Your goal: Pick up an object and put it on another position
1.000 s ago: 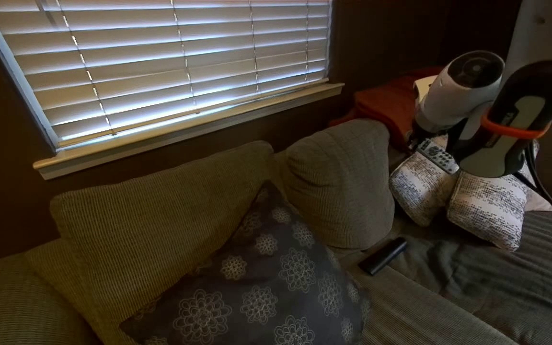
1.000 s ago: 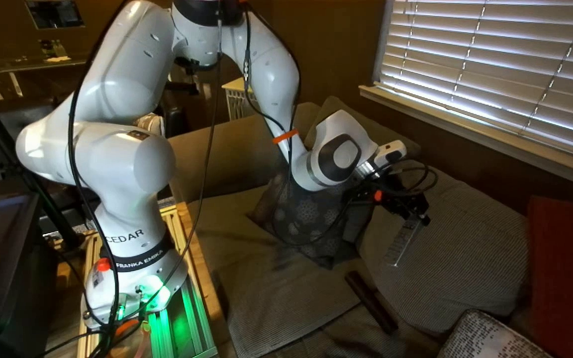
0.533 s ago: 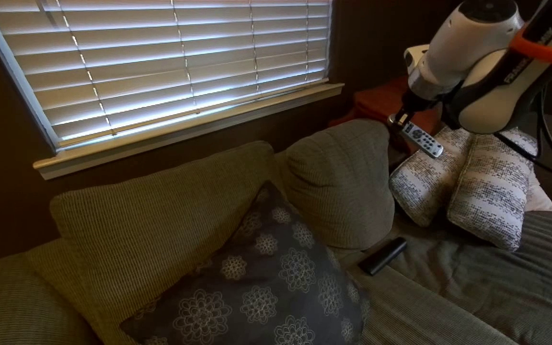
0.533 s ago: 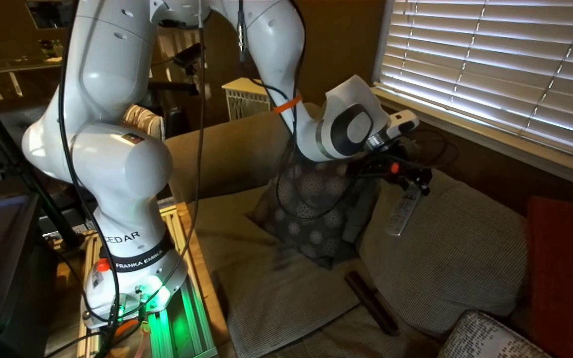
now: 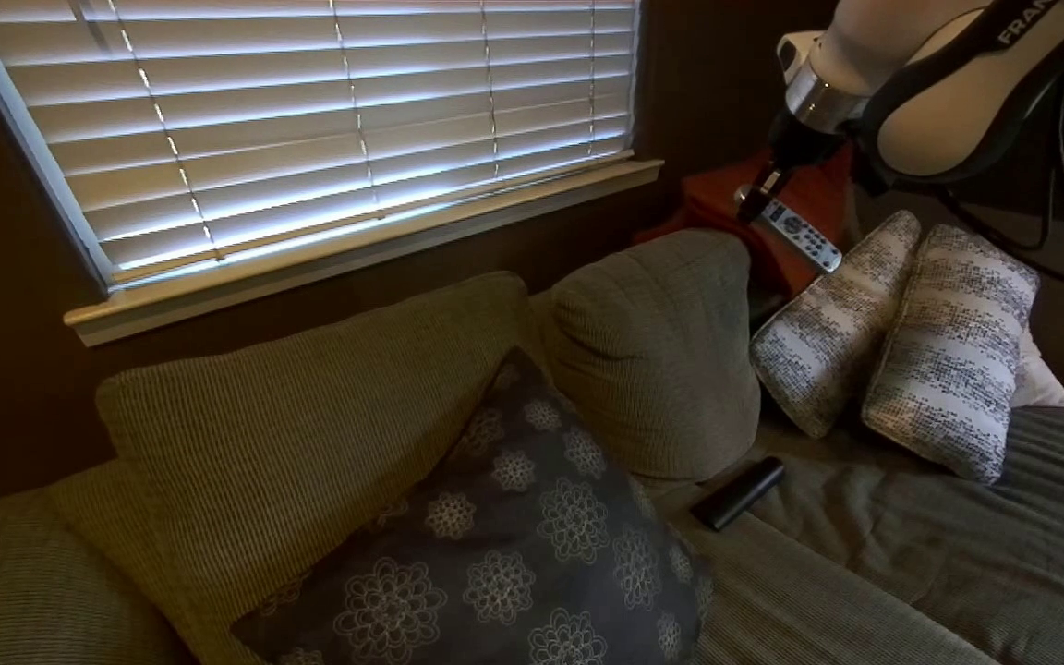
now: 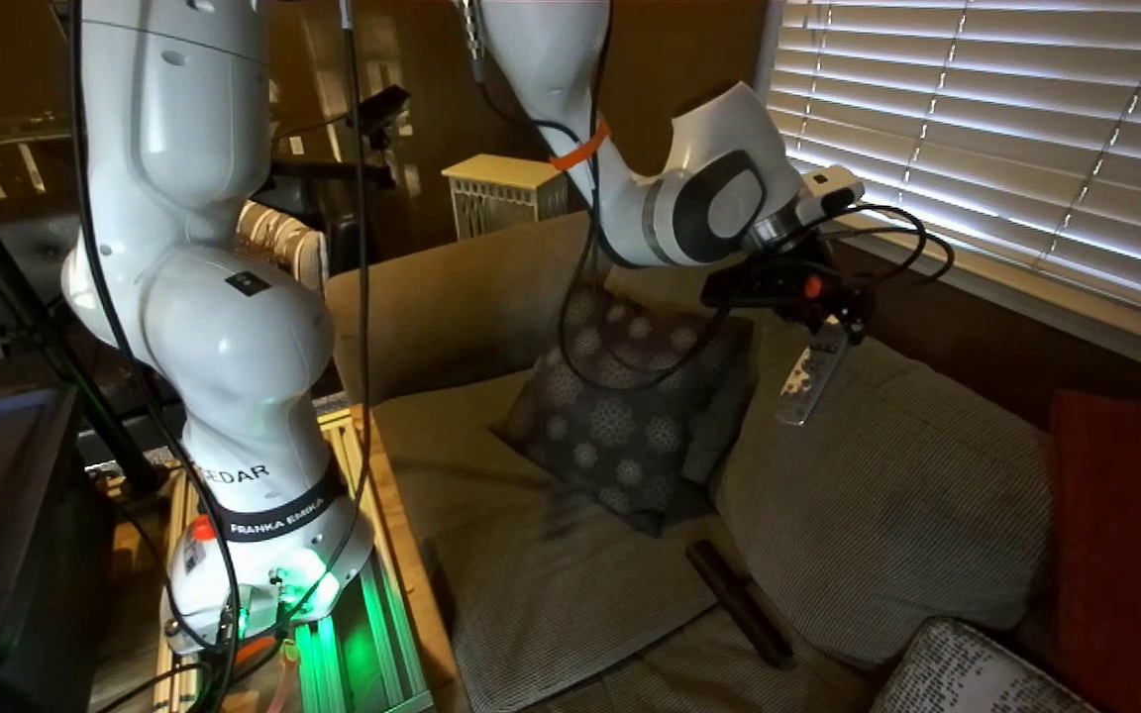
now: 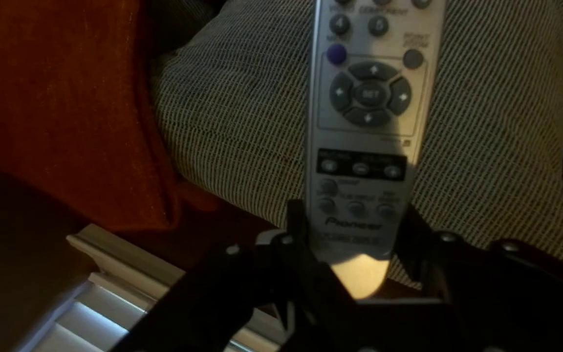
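The gripper pinches the silver Pioneer remote by its long edges near the branded end, the free end jutting out, tilted downward. In an exterior view, a gap shows between that remote and the rounded edge of the ribbed tan cushion. Past that edge sit the orange-red pillow and the speckled pillows; the windowsill runs behind. On the couch seat, the black remote lies just beside the cushion.

Open air between remote and cushion
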Controlling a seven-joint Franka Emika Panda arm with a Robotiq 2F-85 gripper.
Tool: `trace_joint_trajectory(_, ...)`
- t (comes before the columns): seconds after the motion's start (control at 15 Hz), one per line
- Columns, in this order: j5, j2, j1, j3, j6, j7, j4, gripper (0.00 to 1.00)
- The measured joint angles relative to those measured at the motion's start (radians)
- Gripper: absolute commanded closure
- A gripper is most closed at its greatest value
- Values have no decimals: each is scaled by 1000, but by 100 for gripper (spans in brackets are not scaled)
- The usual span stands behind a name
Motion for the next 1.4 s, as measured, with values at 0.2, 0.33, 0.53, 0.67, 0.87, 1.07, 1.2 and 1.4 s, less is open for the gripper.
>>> trace_joint_trajectory(0.2, 1, 1, -10, 13, 2, 1, -2, 79)
trace_joint_trajectory(0.33, 1, -2, -33, 41, 12, 1, -1, 79)
trace_joint_trajectory(0.53, 1, -17, -85, 103, 20, -1, 7, 79)
trace_joint_trajectory(0.67, 3, -26, -133, 162, 19, -8, 20, 79)
trace_joint_trajectory(0.87, 8, -33, -213, 258, 15, -23, 46, 79)
trace_joint_trajectory(1.07, 10, -33, -287, 341, -4, -38, 84, 79)
trace_joint_trajectory(1.2, 11, -33, -341, 401, -27, -44, 114, 79)
trace_joint_trajectory(1.4, 11, -29, -453, 525, -69, -55, 168, 79)
